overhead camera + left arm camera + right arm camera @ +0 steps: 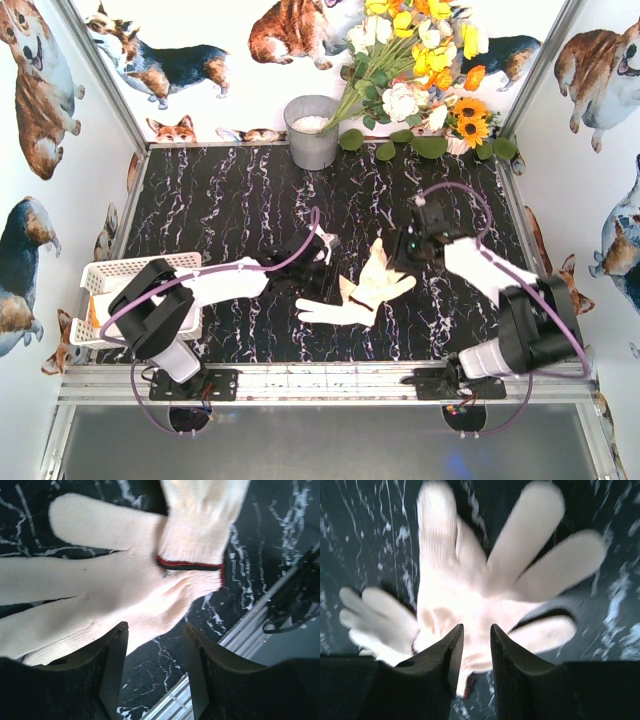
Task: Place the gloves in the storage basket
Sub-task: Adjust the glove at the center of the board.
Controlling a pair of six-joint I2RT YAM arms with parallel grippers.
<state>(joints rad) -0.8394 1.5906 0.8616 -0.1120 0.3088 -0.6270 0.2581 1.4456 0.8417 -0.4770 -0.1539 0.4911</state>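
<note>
Two cream gloves lie overlapping in the middle of the black marbled table: a flat one [335, 312] and one across it [382, 278]. My left gripper [322, 246] hovers just left of them, and my right gripper [408, 250] just right. In the left wrist view the left gripper [155, 627] stands open, with a glove [100, 595] and a red-trimmed cuff [192, 566] beyond its tips and the glove's edge, table and metal rail between the jaws. The right gripper [476, 627] is narrowly open above a spread glove [470, 590]; a second glove [375, 620] lies left of it. The white storage basket [100, 275] sits at the left edge, partly under my left arm.
A grey metal bucket [312, 130] stands at the back centre. A bunch of white, yellow and orange flowers [420, 60] leans across the back right. A metal rail [320, 380] runs along the table's near edge.
</note>
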